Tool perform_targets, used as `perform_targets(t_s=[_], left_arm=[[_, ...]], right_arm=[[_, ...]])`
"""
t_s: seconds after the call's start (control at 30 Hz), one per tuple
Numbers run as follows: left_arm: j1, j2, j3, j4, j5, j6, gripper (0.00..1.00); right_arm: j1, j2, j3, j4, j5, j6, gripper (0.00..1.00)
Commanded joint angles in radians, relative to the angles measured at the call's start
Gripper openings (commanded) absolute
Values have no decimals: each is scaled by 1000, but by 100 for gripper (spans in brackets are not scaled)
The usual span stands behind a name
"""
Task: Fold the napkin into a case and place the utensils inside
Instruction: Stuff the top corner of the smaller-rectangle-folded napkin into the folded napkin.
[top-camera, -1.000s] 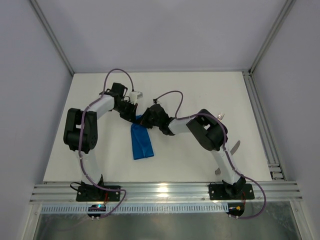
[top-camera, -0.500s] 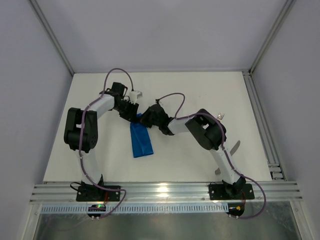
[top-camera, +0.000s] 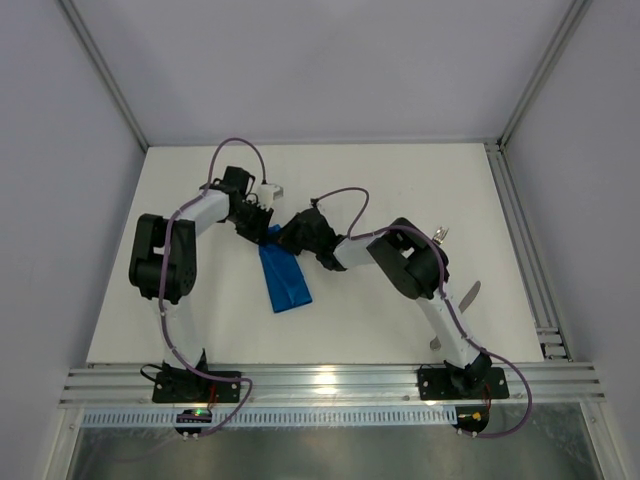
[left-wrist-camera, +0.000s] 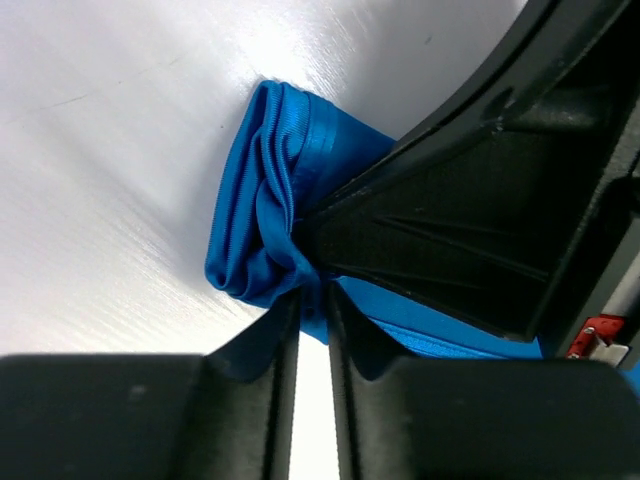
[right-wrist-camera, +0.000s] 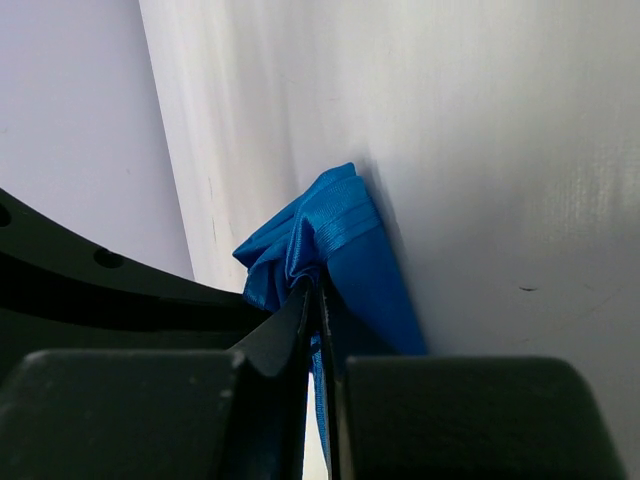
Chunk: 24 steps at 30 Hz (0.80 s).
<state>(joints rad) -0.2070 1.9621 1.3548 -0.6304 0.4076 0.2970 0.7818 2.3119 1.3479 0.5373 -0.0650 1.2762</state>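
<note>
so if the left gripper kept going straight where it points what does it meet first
The left gripper would meet the bunched blue napkin at its tips; the right gripper looks close behind, depth unclear.

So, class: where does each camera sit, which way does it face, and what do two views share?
Top external: fixed above and behind the arms, looking down on the table; both arms whole, left tool and right tool meeting at the napkin.
Left wrist: on the left wrist, looking down past its own fingers at the napkin's bunched end; right tool beside it.
Right wrist: on the right wrist, facing the same end past its fingers.
Shared: both wrist views show that pinched end.
</note>
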Motion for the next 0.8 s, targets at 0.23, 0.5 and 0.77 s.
perform_targets(t_s=[0.23,0.5,0.77], left_arm=[[0,34,-23,74,-36,-9,6],[1,40,-26,100,-87,-4,5],[1,38,-34,110,-96,4,5]], right_arm=[[5,-69,7,-19,27,-133,22],[8,-245,-41,-146,27,-385,36],[-36,-378,-128,-333,-22,-580,43]])
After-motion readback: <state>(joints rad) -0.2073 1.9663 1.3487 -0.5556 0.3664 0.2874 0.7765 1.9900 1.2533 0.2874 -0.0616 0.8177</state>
